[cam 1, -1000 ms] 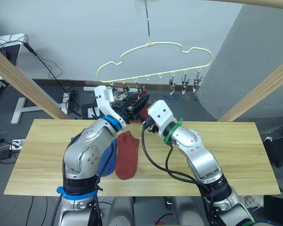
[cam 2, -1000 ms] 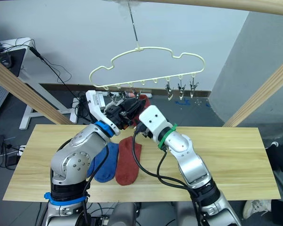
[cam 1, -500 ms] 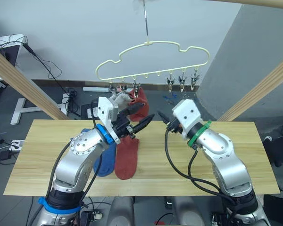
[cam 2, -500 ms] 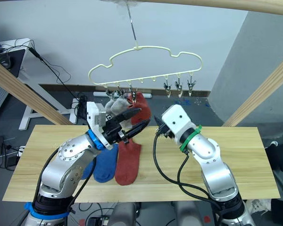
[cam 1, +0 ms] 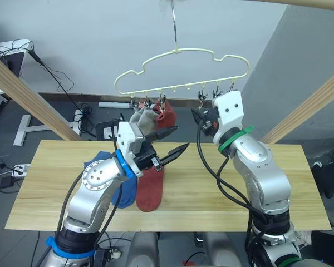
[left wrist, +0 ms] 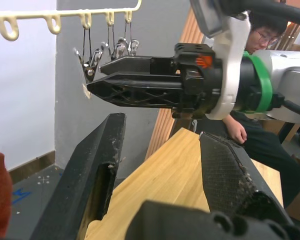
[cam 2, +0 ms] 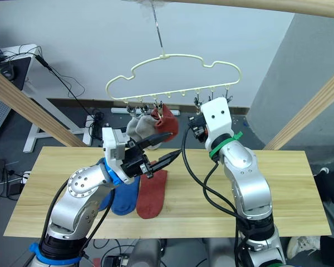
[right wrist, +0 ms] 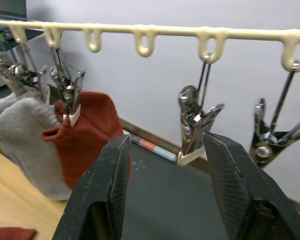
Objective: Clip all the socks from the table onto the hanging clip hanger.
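Observation:
The pale yellow clip hanger (cam 1: 181,53) hangs over the far edge of the table (cam 1: 300,189). Two grey socks (cam 1: 140,118) and a rust-red sock (cam 1: 166,114) hang from its left clips. Three clips on its right side are bare (cam 1: 217,95). My right gripper (cam 1: 196,115) is raised and open just below them, with one bare clip (right wrist: 192,125) between its fingers in the right wrist view. My left gripper (cam 1: 182,137) is open and holds nothing, below and in front of the hanging red sock. A second red sock (cam 1: 149,189) and blue socks (cam 1: 128,189) lie on the table under my left arm.
Slanted wooden poles stand at the left (cam 1: 28,97) and right (cam 1: 306,108) of the table. Cables and a white stand lie on the floor behind. A person in dark clothes (left wrist: 260,135) sits beyond the table's right end.
Both grippers moved away from the red sock, which now hangs from its clip. My right gripper rose and swung right to the bare clips. My left gripper drew back and slightly up.

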### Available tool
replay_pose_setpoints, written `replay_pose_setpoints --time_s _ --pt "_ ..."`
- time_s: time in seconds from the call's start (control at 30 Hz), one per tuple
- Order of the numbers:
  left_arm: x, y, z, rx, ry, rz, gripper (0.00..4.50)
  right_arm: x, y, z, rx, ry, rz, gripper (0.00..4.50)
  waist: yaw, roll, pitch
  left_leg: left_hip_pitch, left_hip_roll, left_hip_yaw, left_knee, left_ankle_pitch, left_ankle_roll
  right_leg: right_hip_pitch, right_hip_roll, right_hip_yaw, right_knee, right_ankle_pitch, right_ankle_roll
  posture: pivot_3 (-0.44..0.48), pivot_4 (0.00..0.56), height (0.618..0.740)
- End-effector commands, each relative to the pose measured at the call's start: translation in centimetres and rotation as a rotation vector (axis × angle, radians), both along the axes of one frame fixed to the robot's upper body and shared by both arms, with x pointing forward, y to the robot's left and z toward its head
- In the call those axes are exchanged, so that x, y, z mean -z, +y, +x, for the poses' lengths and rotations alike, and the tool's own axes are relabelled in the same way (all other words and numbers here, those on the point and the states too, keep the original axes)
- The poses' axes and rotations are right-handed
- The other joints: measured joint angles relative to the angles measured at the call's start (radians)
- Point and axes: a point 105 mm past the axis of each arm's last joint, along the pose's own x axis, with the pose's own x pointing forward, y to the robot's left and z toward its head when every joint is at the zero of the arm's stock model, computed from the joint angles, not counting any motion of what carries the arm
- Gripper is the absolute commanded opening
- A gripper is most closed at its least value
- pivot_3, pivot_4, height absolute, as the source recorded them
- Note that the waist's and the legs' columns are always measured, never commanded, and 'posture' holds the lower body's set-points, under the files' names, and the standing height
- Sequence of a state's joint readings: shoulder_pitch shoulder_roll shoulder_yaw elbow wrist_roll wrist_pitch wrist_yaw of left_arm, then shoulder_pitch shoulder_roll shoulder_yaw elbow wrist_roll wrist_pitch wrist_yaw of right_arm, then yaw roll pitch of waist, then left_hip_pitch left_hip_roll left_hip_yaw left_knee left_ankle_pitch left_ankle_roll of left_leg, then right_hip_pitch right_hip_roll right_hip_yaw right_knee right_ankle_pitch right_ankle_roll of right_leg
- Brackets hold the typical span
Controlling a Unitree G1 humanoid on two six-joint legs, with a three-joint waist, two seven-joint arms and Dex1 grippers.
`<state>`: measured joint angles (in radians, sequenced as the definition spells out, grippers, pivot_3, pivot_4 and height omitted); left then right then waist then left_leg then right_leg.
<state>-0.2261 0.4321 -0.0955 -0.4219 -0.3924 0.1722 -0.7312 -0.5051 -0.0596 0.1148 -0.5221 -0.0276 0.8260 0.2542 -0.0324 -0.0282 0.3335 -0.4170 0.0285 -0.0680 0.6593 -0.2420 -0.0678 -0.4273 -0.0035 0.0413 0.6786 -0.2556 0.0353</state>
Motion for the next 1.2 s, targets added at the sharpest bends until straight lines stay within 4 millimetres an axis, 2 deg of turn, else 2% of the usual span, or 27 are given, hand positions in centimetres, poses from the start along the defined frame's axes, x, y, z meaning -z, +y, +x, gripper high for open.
replay_pose_setpoints --time_s 0.03,0.37,0.67,1.1,1.2 --pt "-0.8 -0.4 -0.5 0.013 -0.052 -0.01 2.69 -1.0 0.1 0.0 0.003 -0.022 0.037 2.36 0.0 0.0 0.0 0.0 0.0 0.0 0.0 0.0 0.0 0.0 0.0 0.0 0.0 0.0 0.0 -0.001 0.269 0.74" --pt "-0.8 -0.6 -0.2 -0.01 -0.044 -0.027 2.69 -2.1 1.7 1.2 -0.039 -0.058 0.046 2.36 0.0 0.0 0.0 0.0 0.0 0.0 0.0 0.0 0.0 0.0 0.0 0.0 0.0 0.0 0.0 0.006 0.267 0.74" --pt "-0.9 -0.6 -0.1 -0.03 -0.045 -0.045 2.69 -2.7 2.0 2.0 -0.062 -0.089 0.056 2.36 0.0 0.0 0.0 0.0 0.0 0.0 0.0 0.0 0.0 0.0 0.0 0.0 0.001 0.0 -0.001 0.018 0.261 0.74" --pt "-1.3 -0.5 0.0 -0.038 -0.04 -0.083 2.69 -3.2 2.0 2.1 -0.073 -0.094 0.094 2.36 0.0 0.0 0.0 0.0 0.0 0.0 0.0 0.0 0.0 0.0 0.0 0.0 0.001 0.0 -0.001 0.019 0.257 0.74" --pt "-1.2 -0.5 0.0 -0.044 -0.042 -0.085 2.69 -3.1 1.9 2.2 -0.068 -0.077 0.121 1.5 0.0 0.0 0.0 0.0 0.0 0.0 0.0 0.0 0.0 0.0 0.0 0.0 0.001 0.0 -0.001 0.019 0.257 0.74"
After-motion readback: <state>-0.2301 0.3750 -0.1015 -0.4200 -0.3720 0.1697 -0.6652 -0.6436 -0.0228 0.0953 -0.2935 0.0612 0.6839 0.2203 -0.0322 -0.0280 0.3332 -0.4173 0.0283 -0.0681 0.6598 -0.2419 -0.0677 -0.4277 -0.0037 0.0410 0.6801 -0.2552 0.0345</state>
